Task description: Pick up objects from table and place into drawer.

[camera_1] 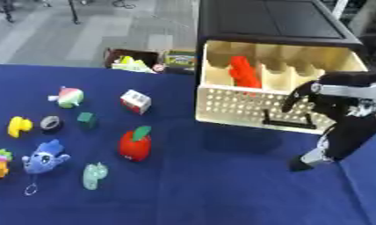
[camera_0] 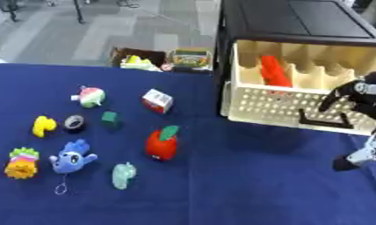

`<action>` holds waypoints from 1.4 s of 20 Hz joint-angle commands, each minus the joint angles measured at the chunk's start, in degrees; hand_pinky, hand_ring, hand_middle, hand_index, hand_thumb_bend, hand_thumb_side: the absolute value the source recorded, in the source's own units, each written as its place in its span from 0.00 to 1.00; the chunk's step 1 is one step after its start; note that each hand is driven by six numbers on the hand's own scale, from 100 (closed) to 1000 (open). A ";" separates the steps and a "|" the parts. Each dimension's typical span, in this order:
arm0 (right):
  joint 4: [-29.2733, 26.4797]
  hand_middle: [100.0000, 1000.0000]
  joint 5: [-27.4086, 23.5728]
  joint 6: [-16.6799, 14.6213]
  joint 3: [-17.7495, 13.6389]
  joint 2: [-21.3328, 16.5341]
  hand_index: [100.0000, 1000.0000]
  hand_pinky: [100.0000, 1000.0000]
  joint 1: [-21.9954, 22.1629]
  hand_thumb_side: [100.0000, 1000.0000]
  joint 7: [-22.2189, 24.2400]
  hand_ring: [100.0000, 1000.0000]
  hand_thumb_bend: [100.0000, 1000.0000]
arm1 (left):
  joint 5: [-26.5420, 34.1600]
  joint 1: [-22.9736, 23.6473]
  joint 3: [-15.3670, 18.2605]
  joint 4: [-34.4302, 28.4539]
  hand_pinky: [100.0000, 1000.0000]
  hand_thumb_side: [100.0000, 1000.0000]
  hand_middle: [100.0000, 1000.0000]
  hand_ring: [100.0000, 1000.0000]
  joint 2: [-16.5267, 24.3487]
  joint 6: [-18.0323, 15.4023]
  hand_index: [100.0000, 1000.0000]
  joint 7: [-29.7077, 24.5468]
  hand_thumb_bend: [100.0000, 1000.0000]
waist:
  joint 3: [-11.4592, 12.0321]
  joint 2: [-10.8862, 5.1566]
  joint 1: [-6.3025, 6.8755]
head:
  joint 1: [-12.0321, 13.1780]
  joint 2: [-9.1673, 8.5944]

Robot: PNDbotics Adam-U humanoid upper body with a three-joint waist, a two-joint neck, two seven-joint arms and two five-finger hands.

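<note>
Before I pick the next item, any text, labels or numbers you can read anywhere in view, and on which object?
None can be read.
Small white box with red markings: print too blurred to read.
Colourful box beyond the table's far edge: printing blurred, unreadable.
Black drawer unit and its open cream drawer: no label visible.
Toys on the blue tablecloth: no lettering visible.

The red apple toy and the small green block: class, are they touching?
Apart. The left eye view shows blue cloth between the red apple toy and the small green block.
</note>
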 commanded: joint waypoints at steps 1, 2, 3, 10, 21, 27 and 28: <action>-2.83 0.02 1.74 7.93 -2.85 -2.92 0.90 0.00 0.27 0.30 7.36 0.11 0.66 | 0.23 -0.36 0.84 -0.70 0.62 0.98 0.71 0.74 1.38 0.00 0.92 0.32 0.00 | -0.19 -1.35 0.05 | 0.22 0.23; -3.16 0.02 1.96 7.92 -3.22 -3.08 0.90 0.00 0.66 0.30 7.36 0.11 0.66 | 0.25 -0.34 0.85 -0.70 0.62 0.98 0.71 0.74 1.37 0.01 0.92 0.35 0.00 | -0.24 -1.36 0.04 | 0.24 0.19; -3.33 0.02 2.07 7.85 -3.53 -3.17 0.90 0.00 0.94 0.30 7.36 0.11 0.66 | 0.28 -0.35 0.86 -0.70 0.62 0.98 0.71 0.74 1.35 0.00 0.92 0.38 0.00 | -0.28 -1.38 0.04 | 0.26 0.18; -3.48 0.02 2.03 7.63 -3.33 -3.34 0.93 0.00 1.81 0.32 7.36 0.11 0.66 | 0.40 -0.60 0.77 -0.70 0.62 0.98 0.71 0.74 1.16 -0.07 0.92 0.44 0.00 | -0.15 -1.46 0.10 | 0.10 -0.11; -3.48 0.02 -1.37 -1.12 -14.78 -3.37 0.89 0.00 1.48 0.51 -0.22 0.11 0.66 | -0.88 0.25 1.57 -0.70 0.62 0.95 0.71 0.74 2.05 1.16 0.91 1.47 0.00 | -0.88 -2.09 0.60 | 9.04 1.41; -3.48 0.03 -1.93 -2.91 -21.25 -2.98 0.84 0.00 3.00 0.76 -14.76 0.11 0.57 | -6.33 -0.96 0.98 -0.70 0.62 0.83 0.69 0.74 4.13 5.39 0.89 0.04 0.11 | -1.23 -2.93 1.12 | 12.27 3.07; -3.48 0.05 -1.87 -2.70 -22.05 -2.75 0.84 0.00 3.24 0.82 -18.02 0.13 0.53 | -7.98 -1.33 0.73 -0.70 0.63 0.77 0.67 0.74 4.81 6.48 0.88 -0.90 0.16 | -1.31 -3.07 1.23 | 11.95 3.32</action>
